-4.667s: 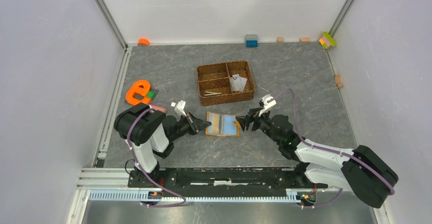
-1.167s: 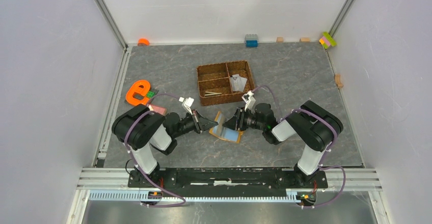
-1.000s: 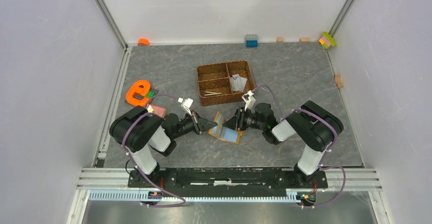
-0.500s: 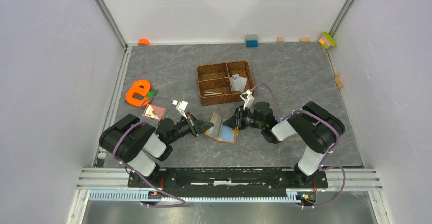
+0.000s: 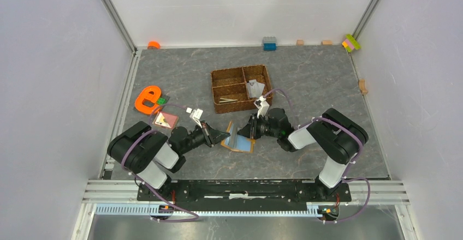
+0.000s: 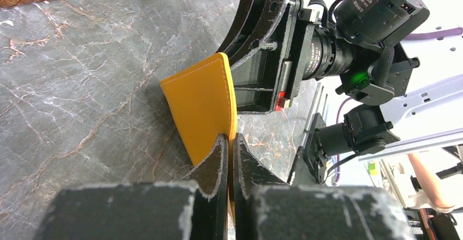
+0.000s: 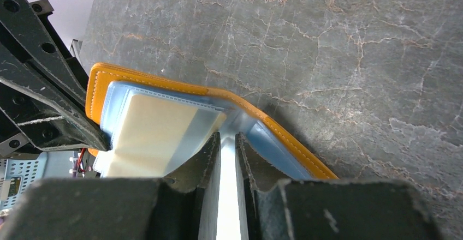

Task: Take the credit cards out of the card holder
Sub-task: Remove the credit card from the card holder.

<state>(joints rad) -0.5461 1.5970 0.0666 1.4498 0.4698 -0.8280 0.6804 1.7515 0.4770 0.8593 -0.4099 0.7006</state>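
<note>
The left fingers (image 6: 218, 153) are clenched on the orange flap of the card holder (image 6: 202, 103), holding it half open and tilted up from the counter (image 5: 306, 82) between the arms. The right fingers (image 7: 210, 153) stand narrowly apart about a pale edge of the credit cards (image 7: 158, 133) in the lining; we cannot tell if they grip it. We judge the cards we see are not yet out, so all the pulling is left.

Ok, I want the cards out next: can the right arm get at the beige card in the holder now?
Probably yes. The left claw pinches the orange cover of the card holder, holding it open, and the right claw sits at the exposed edge of the beige card with nothing between.
</note>
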